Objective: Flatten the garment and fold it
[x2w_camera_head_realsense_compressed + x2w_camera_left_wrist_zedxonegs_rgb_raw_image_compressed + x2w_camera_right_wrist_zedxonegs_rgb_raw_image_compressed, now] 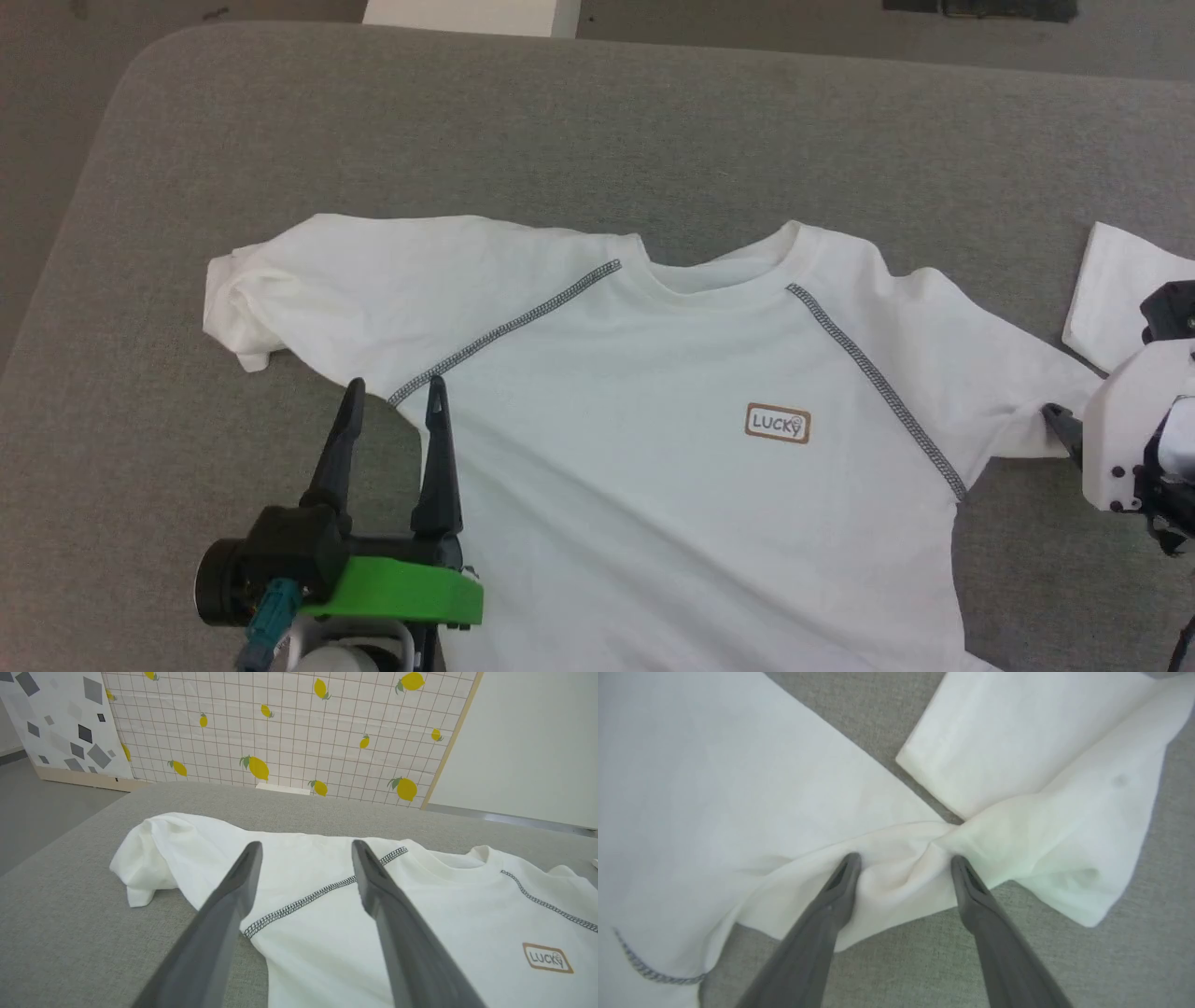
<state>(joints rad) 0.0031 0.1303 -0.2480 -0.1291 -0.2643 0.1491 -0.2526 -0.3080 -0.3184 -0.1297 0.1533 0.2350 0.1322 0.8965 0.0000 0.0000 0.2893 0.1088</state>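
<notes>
You are at the flattening step. The T-shirt (653, 504) lies face up on the grey desk (560, 121), its body mostly smooth but both sleeves untidy. The left sleeve (252, 299) is bunched at its cuff, and the right sleeve (1041, 826) is twisted with its end flipped over.

The right end effector (904, 857) is spread wide. Its fingertips straddle the twist and seem to touch the cloth, but they grip nothing. The left end effector (395, 383) is equally spread and empty, tips over the lower end of the shoulder seam (504, 331).

Next, I judge, pinch the twist and draw it outward before any fold.
</notes>
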